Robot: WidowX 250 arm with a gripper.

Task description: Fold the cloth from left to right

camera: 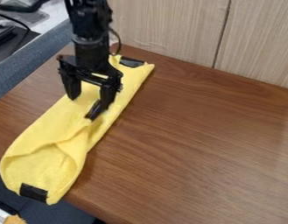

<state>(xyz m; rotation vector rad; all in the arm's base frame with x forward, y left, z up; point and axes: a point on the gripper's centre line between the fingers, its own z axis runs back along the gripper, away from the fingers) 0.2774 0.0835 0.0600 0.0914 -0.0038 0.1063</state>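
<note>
At the near end, the long, narrow yellow fabric cloth widens into a rounded end that reaches past the near edge of the brown wood-grain table, with a black rectangular patch at its tip. A raised fold curves across the cloth just beyond this end, bordering a shallow, slightly darker hollow with a coarser-looking surface. Further on, the cloth narrows into a slanting strip along the left part of the table, its surface smoother, with creases gathering near its right-hand edge. Over this middle stretch hangs the black two-finger gripper, its jaws well apart, one reaching nearer the camera than the other, with yellow fabric showing between them. No fabric is pinched between the jaws; whether their tips touch the cloth, I cannot tell. Beyond the gripper, the cloth runs on to its far end, where a second black patch lies near the corner, partly behind the arm. Past that end stand the pale wood-grain panels, along the table's far side.
</note>
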